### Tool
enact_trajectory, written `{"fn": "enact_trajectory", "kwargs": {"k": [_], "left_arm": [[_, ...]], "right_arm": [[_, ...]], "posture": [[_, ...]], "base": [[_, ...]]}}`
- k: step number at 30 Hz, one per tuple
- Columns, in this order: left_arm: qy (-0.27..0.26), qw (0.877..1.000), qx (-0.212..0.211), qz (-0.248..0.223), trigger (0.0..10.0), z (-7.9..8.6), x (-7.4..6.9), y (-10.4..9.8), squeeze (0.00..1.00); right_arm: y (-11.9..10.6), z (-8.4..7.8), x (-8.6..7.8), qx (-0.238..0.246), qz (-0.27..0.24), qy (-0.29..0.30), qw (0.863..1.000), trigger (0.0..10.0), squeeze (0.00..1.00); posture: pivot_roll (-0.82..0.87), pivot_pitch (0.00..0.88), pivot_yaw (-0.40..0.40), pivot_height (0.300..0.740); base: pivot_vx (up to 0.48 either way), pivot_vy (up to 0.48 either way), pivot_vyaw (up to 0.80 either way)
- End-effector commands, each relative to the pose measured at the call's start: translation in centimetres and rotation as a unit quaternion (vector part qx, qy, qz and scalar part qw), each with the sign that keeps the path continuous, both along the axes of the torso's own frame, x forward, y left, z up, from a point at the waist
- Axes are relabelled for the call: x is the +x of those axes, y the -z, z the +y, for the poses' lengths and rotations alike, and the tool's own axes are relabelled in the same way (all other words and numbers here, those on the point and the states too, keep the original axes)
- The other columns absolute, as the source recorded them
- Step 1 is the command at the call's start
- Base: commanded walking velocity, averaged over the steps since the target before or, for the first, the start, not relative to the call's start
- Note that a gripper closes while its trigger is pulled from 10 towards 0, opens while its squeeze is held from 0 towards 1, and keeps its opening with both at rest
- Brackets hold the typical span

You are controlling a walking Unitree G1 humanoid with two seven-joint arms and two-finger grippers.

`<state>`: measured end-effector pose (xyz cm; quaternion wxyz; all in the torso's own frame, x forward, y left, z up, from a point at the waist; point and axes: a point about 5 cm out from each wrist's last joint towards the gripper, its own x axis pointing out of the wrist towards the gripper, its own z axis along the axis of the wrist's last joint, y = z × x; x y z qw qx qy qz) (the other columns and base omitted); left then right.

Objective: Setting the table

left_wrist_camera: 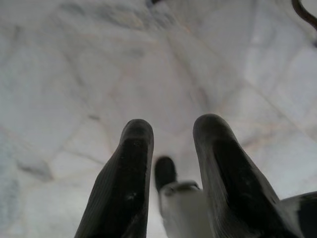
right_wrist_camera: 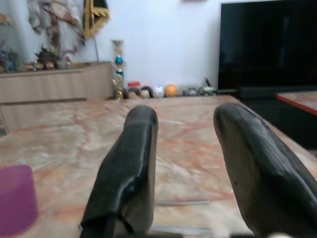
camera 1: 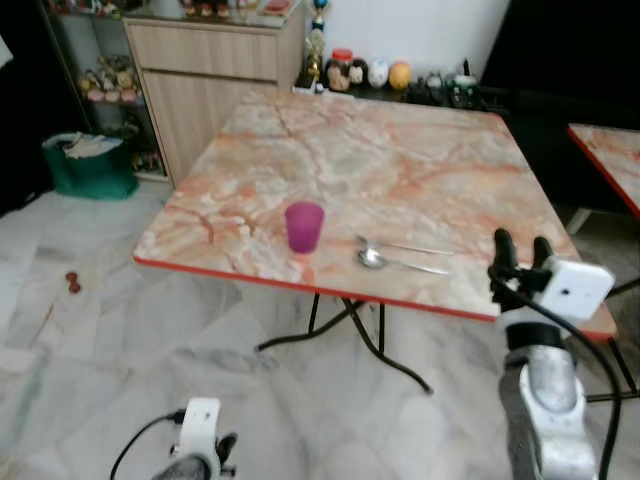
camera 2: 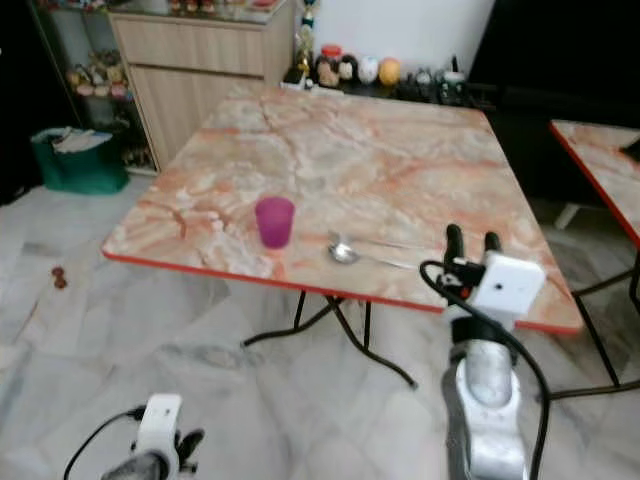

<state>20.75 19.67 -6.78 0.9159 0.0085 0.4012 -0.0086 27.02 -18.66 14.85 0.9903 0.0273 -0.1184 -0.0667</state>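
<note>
A purple cup (camera 1: pixel 304 227) stands upright near the front edge of the marble-topped table (camera 1: pixel 400 150). Just to its right lie a metal spoon (camera 1: pixel 372 258) and a second thin utensil (camera 1: pixel 405 246), side by side. My right gripper (camera 1: pixel 522 244) is raised at the table's front right edge, to the right of the spoon. It is open, and its fingers (right_wrist_camera: pixel 133 163) point across the tabletop with nothing between them. The cup (right_wrist_camera: pixel 16 198) also shows in the right wrist view. My left gripper (left_wrist_camera: pixel 171 129) hangs low over the floor, open.
A wooden cabinet (camera 1: pixel 215 70) and a green basket (camera 1: pixel 90 165) stand at the back left. Small jars and ornaments (camera 1: pixel 370 72) line a dark stand by the far wall. A second red-edged table (camera 1: pixel 610 150) stands to the right. Black table legs (camera 1: pixel 350 320) spread beneath the table.
</note>
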Motion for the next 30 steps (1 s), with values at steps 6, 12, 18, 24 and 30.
{"fn": "enact_trajectory", "kwargs": {"k": [6, 12, 18, 24, 30], "left_arm": [[0.014, 1.0, -0.008, 0.009, 10.0, -0.9, -0.1, 0.3, 0.0], [0.016, 1.0, -0.006, 0.014, 10.0, -0.9, -0.4, 0.4, 0.0], [0.02, 1.0, -0.002, 0.017, 10.0, -0.8, -0.4, 0.4, 0.0], [0.017, 1.0, 0.007, 0.019, 10.0, -0.1, -0.7, 0.4, 0.0], [0.007, 1.0, 0.013, 0.025, 10.0, 0.6, -1.1, 0.6, 0.0]], "right_arm": [[0.8, -1.1, -0.4, 0.005, 0.017, 0.021, 1.0, 10.0, 0.0], [0.8, -1.2, -0.5, 0.007, 0.016, 0.025, 1.0, 10.0, 0.0], [0.7, -1.3, -0.4, 0.006, 0.014, 0.028, 0.999, 10.0, 0.0], [0.3, -1.7, -0.2, 0.005, 0.011, 0.032, 0.999, 10.0, 0.0], [0.4, -1.6, -0.7, -0.019, 0.028, -0.026, 0.999, 10.0, 0.0]], "posture": [[0.02, 0.0, -0.047, 0.74], [0.01, 0.0, -0.039, 0.74], [0.01, 0.0, -0.031, 0.74], [0.01, 0.0, -0.036, 0.74], [0.02, 0.0, -0.04, 0.74]], "base": [[0.345, 0.0, 0.0], [0.334, 0.0, 0.0], [0.324, 0.0, 0.0], [0.054, 0.0, 0.0], [0.0, 0.0, 0.0]]}}
